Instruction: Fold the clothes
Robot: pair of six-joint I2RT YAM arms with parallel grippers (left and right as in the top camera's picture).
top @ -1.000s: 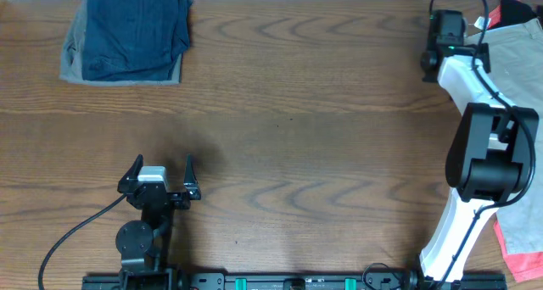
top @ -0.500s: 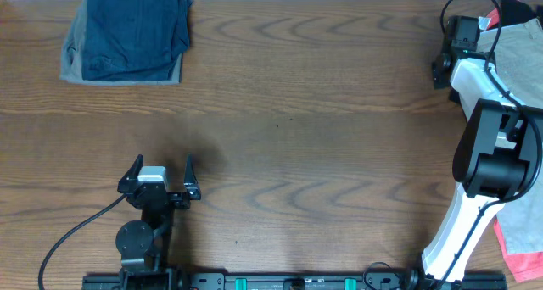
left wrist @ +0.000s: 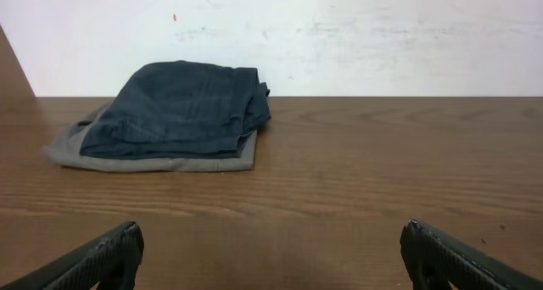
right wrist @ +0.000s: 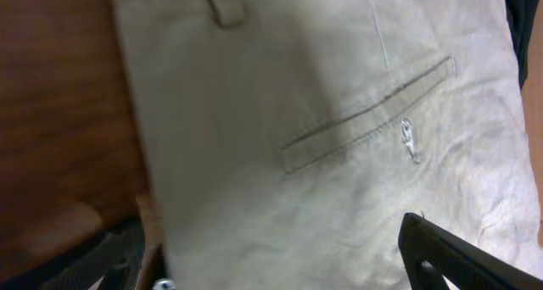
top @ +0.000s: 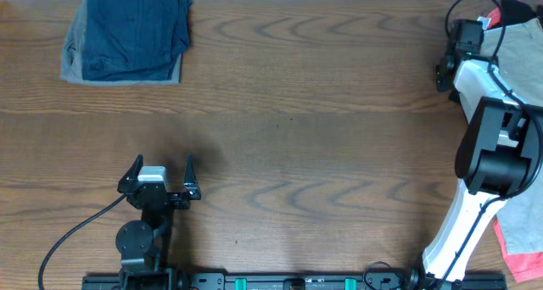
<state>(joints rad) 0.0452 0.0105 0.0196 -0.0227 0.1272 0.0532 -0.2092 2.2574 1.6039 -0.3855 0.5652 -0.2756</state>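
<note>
One bench [top: 322, 112]. Two arms: the left arm [top: 140, 231] near left, the right arm [top: 492, 154] at the right edge. Two grippers, a left gripper [top: 162, 164] and a right gripper [right wrist: 271, 256], each with two fingers. One pair of shorts [right wrist: 322, 154] far right. Two folded garments in a single stack far left: one navy garment [top: 136, 27] on one grey garment [top: 72, 65]. One coral-red garment [top: 522, 256] near right, cut off by the edge. One black piece [top: 517, 10] in the far right corner; what it is cannot be told.
</note>
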